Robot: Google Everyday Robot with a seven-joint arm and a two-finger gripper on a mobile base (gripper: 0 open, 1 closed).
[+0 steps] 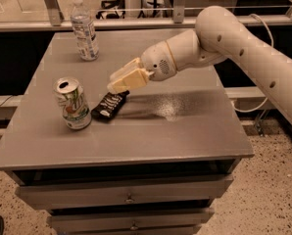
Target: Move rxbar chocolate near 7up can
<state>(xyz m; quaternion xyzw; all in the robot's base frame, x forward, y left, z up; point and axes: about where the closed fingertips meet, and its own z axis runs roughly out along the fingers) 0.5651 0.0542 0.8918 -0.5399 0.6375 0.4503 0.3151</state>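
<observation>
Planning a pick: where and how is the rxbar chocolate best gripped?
Probably from above, jaws across its short width at mid-length: the rxbar chocolate lies flat, one end close to the 7up can. The gripper hangs over its other end.

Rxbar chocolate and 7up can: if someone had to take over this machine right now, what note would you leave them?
Gripper: low over the table, at the far end of the rxbar chocolate; it is opening and no longer grips the bar.
Rxbar chocolate: lying flat, its near end right by the 7up can; touching or not, unclear.
7up can: upright, front left of the table.
Water bottle: upright at the back, apart from both.
Done: the bar looks placed near the can.
Left: probably only to lift the arm away without nudging bar or can.
</observation>
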